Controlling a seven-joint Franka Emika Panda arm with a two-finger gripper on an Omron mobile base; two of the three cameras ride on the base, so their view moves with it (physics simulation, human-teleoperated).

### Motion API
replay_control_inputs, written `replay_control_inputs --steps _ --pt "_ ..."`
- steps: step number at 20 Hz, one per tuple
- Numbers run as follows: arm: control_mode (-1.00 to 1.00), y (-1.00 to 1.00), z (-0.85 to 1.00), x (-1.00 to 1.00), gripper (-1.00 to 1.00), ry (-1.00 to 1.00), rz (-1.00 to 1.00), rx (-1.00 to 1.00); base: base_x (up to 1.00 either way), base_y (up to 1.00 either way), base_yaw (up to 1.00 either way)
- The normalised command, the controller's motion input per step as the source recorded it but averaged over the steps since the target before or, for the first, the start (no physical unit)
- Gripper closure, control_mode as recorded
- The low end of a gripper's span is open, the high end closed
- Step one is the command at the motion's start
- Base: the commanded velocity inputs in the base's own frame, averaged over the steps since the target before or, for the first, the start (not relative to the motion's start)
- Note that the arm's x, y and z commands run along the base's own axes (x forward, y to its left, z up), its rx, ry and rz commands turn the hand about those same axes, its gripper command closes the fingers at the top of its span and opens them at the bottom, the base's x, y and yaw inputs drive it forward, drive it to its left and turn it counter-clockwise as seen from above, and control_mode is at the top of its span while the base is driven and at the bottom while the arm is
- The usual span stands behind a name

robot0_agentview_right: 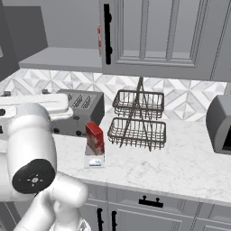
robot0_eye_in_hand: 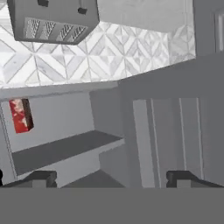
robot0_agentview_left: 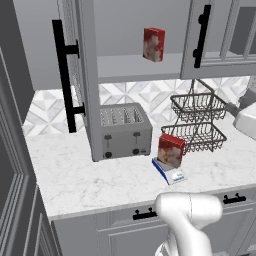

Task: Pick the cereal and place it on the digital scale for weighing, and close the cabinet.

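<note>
Cereal (robot0_agentview_left: 170,149) — a small red cardboard box with a pale picture on its front — stands upright on the digital scale (robot0_agentview_left: 169,173), which rests on the marble counter (robot0_agentview_left: 90,182) close to its front edge. The scale's blue base and small display strip face the front edge. In the right base view the same box (robot0_agentview_right: 95,138) sits on the scale (robot0_agentview_right: 94,160), just in front of the grey toaster (robot0_agentview_right: 79,110).

A look-alike red box (robot0_agentview_left: 153,44) stands on the lower shelf of the wall cabinet (robot0_agentview_left: 135,67), toward the shelf's right half. The cabinet's left door (robot0_agentview_left: 82,80) stands open, swung out over the counter, its long black bar handle (robot0_agentview_left: 64,82) facing the room; its lower edge hangs beside the toaster (robot0_agentview_left: 125,131). The right door (robot0_agentview_left: 212,37) also carries a vertical black handle (robot0_agentview_left: 201,35); whether it is fully shut cannot be told.

A two-tier wire basket (robot0_agentview_left: 198,122) stands at the rear of the counter, right of the scale and apart from it.

The gripper (robot0_eye_in_hand: 111,178) is open, jaws set wide with nothing between them. The hand view is rolled — the toaster (robot0_eye_in_hand: 52,19) appears at the top, the shelf box (robot0_eye_in_hand: 21,114) at the left, the cabinet interior ahead.
</note>
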Motion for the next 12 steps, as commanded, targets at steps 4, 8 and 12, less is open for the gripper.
replay_control_inputs --steps 4,8,12 --pt "-1.0 1.0 -0.85 0.19 -1.0 -0.17 0.0 -0.46 0.0 0.0 0.0" --pt "-1.0 1.0 -1.0 0.46 -1.0 -0.38 0.0 -0.26 0.0 0.0 0.0" --pt "-1.0 0.98 -0.8 0.52 -1.0 -0.4 0.0 -0.23 0.0 0.0 0.0"
